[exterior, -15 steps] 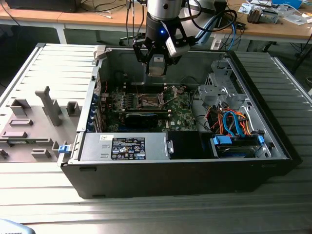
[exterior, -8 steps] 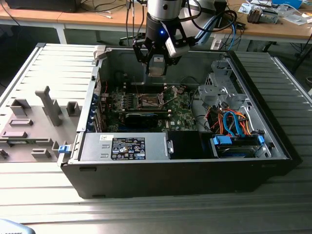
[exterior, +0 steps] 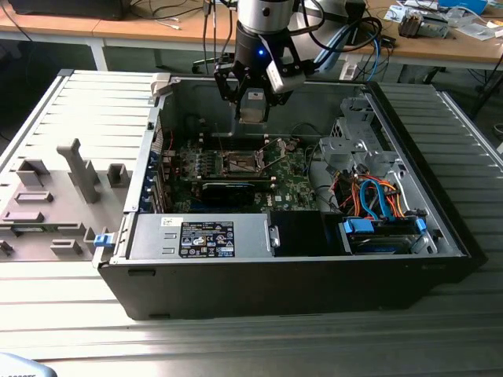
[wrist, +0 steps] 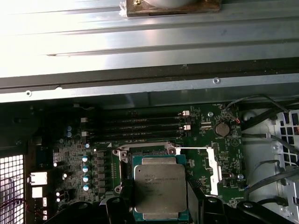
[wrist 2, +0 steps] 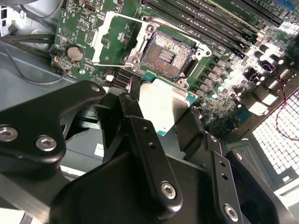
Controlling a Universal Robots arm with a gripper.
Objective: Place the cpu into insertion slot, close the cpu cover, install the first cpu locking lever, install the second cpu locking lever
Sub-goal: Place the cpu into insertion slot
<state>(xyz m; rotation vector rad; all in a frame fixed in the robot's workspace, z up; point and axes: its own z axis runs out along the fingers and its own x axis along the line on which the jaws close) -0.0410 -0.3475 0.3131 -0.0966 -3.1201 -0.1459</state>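
My gripper (exterior: pixel 253 100) hangs inside the open computer case, above the green board, and is shut on the cpu (exterior: pixel 253 114). The cpu (wrist: pixel 160 191) is a flat silver-grey square held by its edges between the black fingers (wrist 2: pixel 145 154). The cpu (wrist 2: pixel 163 105) hovers a short way above the insertion slot (wrist 2: pixel 166 56), near one side of it, not touching. The insertion slot (exterior: pixel 240 162) is bare, its contact field showing. The cpu cover (wrist 2: pixel 110 35) is swung open beside the slot; the cpu cover (wrist: pixel 211 168) stands clear of it.
A silver-grey labelled power-supply box (exterior: pixel 206 238) and a long black expansion card (exterior: pixel 229 191) lie in front of the slot. Drive cage and blue and orange cables (exterior: pixel 377 200) fill the exterior view's right. Memory slots (wrist: pixel 140 126) run beside the socket. A grey fixture tray (exterior: pixel 55 196) sits outside the case.
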